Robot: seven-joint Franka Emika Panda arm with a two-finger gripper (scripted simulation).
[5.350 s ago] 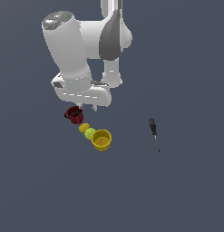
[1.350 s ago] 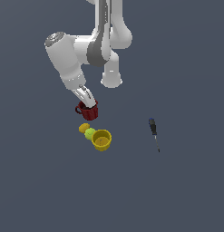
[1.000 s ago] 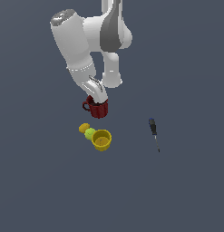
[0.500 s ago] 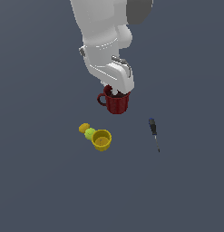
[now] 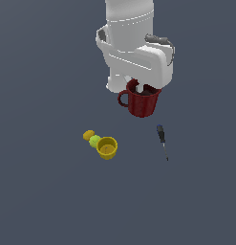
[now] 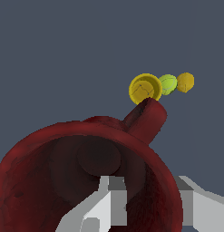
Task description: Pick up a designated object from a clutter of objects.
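The dark red mug point(image 5: 141, 103) hangs in the air under my gripper point(image 5: 142, 91), well above the floor, its handle toward the exterior view's left. My gripper is shut on the mug's rim. In the wrist view the mug point(image 6: 63, 181) fills much of the frame, with one finger point(image 6: 109, 204) inside its dark hollow and the other outside the wall. The yellow cup point(image 5: 107, 148), the green fruit point(image 5: 94, 140) and the yellow-orange fruit point(image 5: 89, 135) lie in a row on the floor below and to the exterior view's left. They also show in the wrist view: cup point(image 6: 144, 88), green fruit point(image 6: 168, 84), orange fruit point(image 6: 185, 82).
A thin screwdriver with a blue-tipped dark handle point(image 5: 162, 140) lies on the dark grey floor point(image 5: 52, 201), under and slightly to the exterior view's right of the lifted mug. The arm's white body point(image 5: 131, 43) fills the upper middle of the exterior view.
My gripper closed on the mug beside the fruits, lifted it off the floor and carried it up and toward the exterior view's right. The cup, fruits and screwdriver stayed put.
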